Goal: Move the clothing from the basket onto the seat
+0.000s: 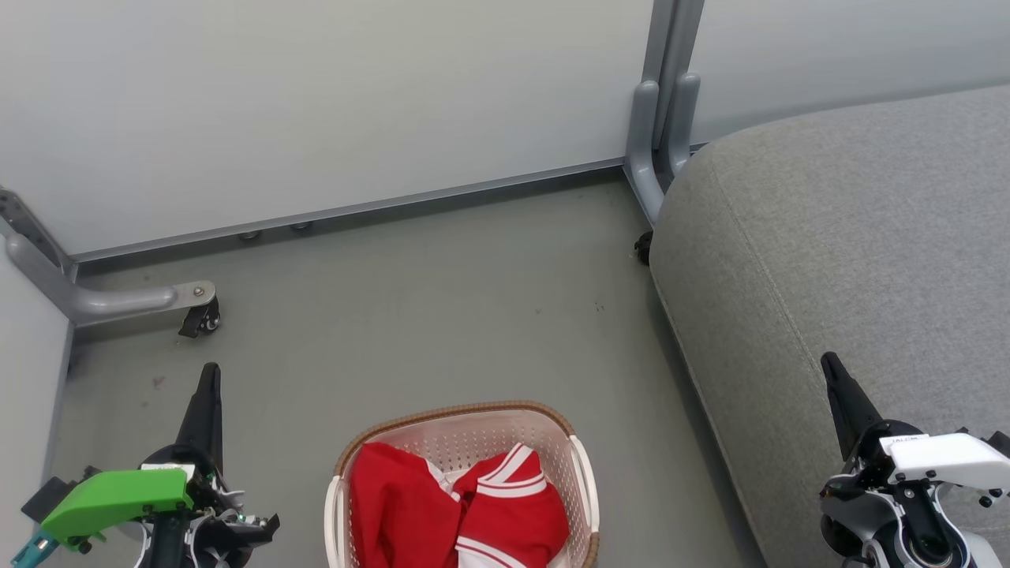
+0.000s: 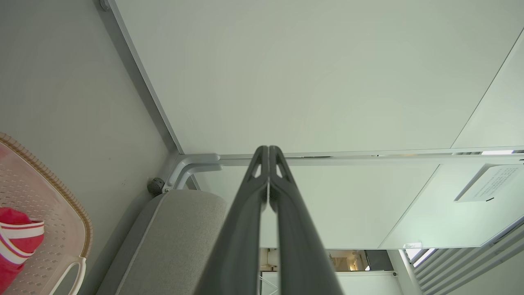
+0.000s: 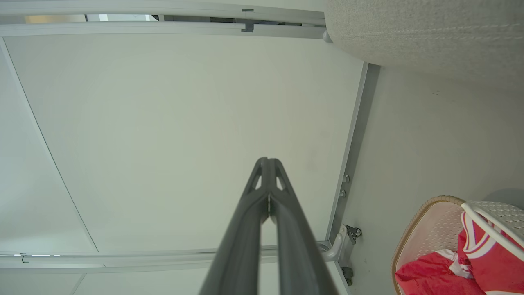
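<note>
Red clothing [image 1: 461, 509] with white stripe trim lies bunched inside the cream perforated basket [image 1: 465, 426], which stands on the floor at the bottom middle of the head view. The clothing [image 3: 462, 266] and basket [image 3: 413, 221] also appear at the right wrist view's lower right, and the basket [image 2: 61, 205] at the left wrist view's left edge. The grey seat [image 1: 852, 260] fills the right side. My left gripper [image 1: 210, 375] stands shut and empty left of the basket. My right gripper [image 1: 830, 364] stands shut and empty over the seat's front edge.
Pale partition panels [image 1: 316, 110] close off the back. Their grey feet on castors [image 1: 201, 315] stand at the left, and a grey post [image 1: 663, 118] rises beside the seat's far corner. Grey floor [image 1: 442, 300] lies between basket and panels.
</note>
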`<state>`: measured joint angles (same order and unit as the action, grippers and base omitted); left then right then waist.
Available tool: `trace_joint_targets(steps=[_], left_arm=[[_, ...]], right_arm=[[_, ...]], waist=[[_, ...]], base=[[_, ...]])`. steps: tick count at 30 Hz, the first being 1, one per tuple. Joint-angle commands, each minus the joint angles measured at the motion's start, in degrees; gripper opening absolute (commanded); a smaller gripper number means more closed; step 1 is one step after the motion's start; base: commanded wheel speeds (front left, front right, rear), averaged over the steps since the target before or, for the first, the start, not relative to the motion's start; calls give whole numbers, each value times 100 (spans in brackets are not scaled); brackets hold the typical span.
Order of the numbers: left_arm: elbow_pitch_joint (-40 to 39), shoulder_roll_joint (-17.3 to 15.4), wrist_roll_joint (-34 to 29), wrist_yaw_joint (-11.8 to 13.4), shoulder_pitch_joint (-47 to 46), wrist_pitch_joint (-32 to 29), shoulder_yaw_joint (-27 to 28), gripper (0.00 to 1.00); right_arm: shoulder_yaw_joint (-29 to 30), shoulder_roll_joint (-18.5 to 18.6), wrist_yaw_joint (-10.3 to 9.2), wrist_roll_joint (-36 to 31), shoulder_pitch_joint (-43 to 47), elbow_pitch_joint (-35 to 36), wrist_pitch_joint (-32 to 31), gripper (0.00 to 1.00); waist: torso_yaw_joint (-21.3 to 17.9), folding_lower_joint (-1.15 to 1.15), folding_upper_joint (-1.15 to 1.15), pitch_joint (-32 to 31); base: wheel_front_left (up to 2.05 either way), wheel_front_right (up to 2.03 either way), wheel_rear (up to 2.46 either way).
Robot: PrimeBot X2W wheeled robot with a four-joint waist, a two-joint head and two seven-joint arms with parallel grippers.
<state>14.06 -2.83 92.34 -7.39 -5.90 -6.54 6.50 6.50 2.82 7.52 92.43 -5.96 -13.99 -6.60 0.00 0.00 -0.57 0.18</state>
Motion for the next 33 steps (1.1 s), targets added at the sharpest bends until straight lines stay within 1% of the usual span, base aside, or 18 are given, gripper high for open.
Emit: trace_joint_targets(steps=[1,21,22,26,33], left_arm=[[-11,-3,15,-21,-62,-13,10,0],[-11,-3,15,-21,-62,-13,10,0],[0,0,0,0,0,0,0,100],[188,36,0,1,86,6,-17,100],[93,36,-172,0,93,199,-79,100]], right_arm=[[5,15,-6,-7,-54,-16,0,0],[5,15,-7,-7,-54,-16,0,0],[0,0,-1,0,0,0,0,100],[-15,-61,-1,0,132,-169,1,100],[-91,-59,-1,-158,160,-103,195,100]], waist=[[0,0,57,0],[0,0,57,0],[0,0,0,0],[0,0,0,1],[7,0,3,9]], base=[[0,0,0],[0,0,0],[0,0,0],[0,0,0],[0,0,0]])
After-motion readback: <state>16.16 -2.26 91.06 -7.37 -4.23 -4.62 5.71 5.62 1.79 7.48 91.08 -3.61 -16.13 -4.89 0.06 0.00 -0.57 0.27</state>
